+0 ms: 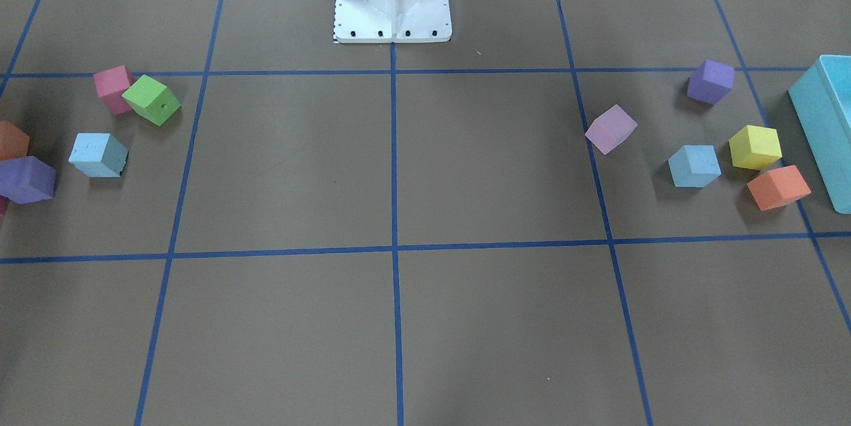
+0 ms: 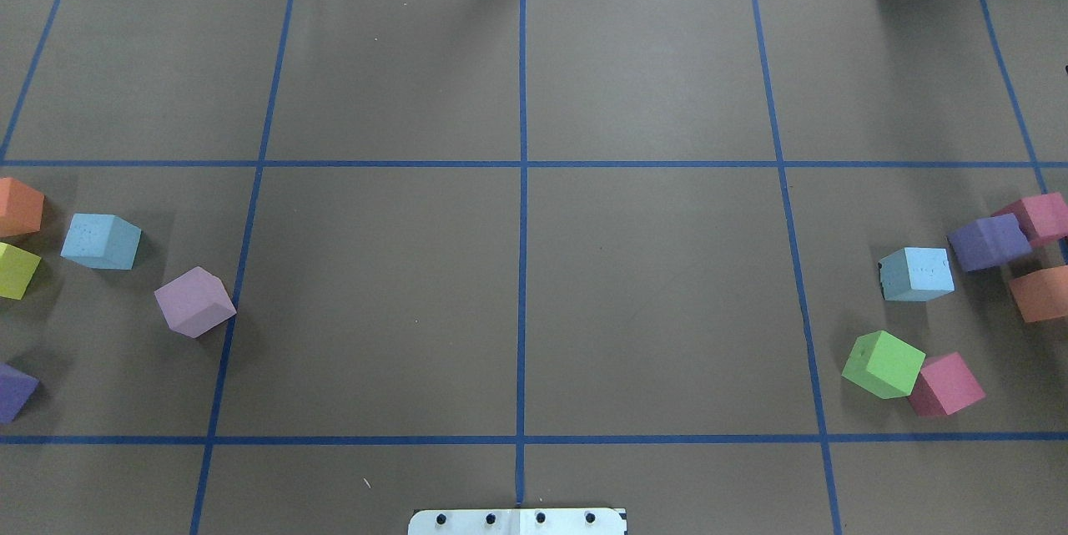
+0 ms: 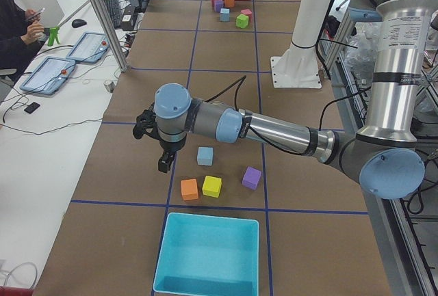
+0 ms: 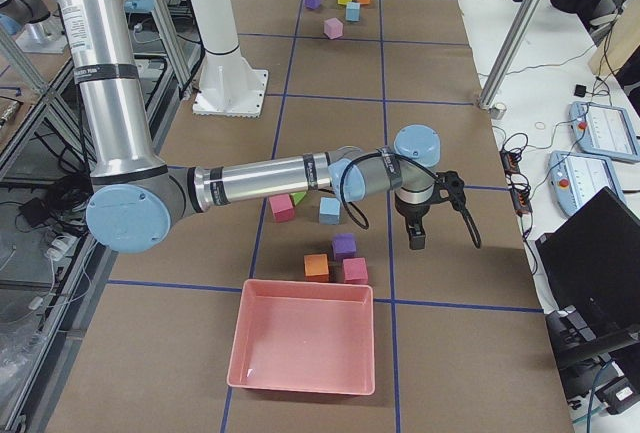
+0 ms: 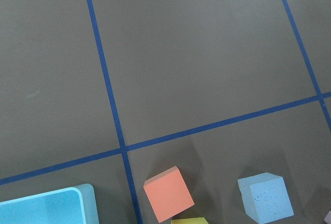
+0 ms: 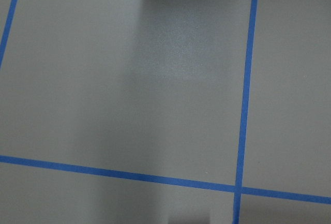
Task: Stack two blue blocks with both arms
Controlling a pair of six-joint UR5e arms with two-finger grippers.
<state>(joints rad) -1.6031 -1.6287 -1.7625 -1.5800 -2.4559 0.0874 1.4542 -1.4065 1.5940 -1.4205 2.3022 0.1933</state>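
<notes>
One blue block (image 2: 100, 241) lies on the robot's left side, also in the front view (image 1: 694, 165), the exterior left view (image 3: 204, 156) and the left wrist view (image 5: 265, 197). The other blue block (image 2: 916, 274) lies on the right side, also in the front view (image 1: 98, 155) and the exterior right view (image 4: 329, 211). The left gripper (image 3: 164, 163) hangs above the table beside its block, farther from the base. The right gripper (image 4: 415, 233) hangs likewise beside its block. Both show only in side views, so I cannot tell whether they are open or shut.
A turquoise box (image 1: 828, 120) stands at the left end and a pink tray (image 4: 300, 338) at the right end. Orange (image 1: 778, 187), yellow (image 1: 754, 147), purple (image 1: 710, 81) and lilac (image 1: 610, 129) cubes surround the left block. Green (image 1: 151, 100), pink (image 1: 113, 89) and purple (image 1: 26, 179) cubes surround the right one.
</notes>
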